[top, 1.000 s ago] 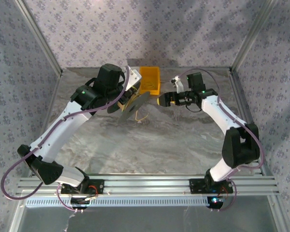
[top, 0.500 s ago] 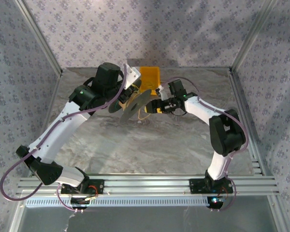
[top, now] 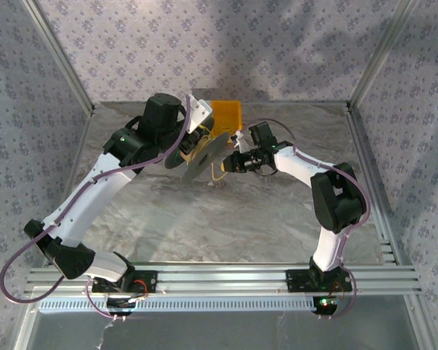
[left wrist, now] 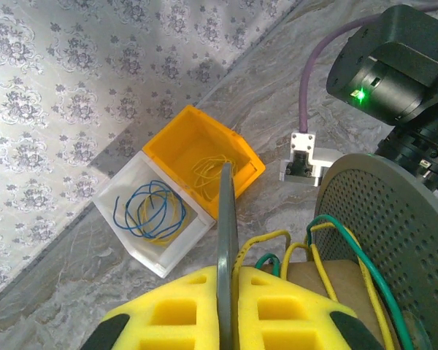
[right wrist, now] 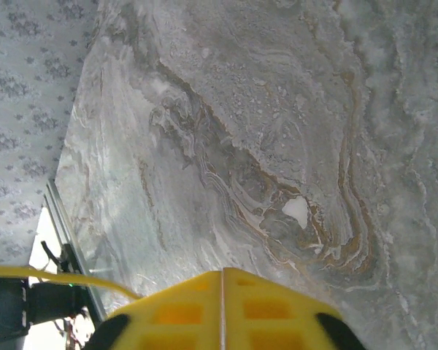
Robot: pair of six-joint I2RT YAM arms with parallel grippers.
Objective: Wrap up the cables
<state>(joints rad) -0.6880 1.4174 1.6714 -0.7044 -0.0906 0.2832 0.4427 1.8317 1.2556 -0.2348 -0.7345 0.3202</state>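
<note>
The left gripper [left wrist: 225, 292] clamped the rim of the grey perforated round spool [left wrist: 383, 219]; the thin kinked yellow wire [left wrist: 266, 236] looped over that spool's core. Just beside the spool, the right gripper [right wrist: 221, 283] was clenched shut.

Scanning every view now: no text, label, brand or number can be read anywhere.
</note>
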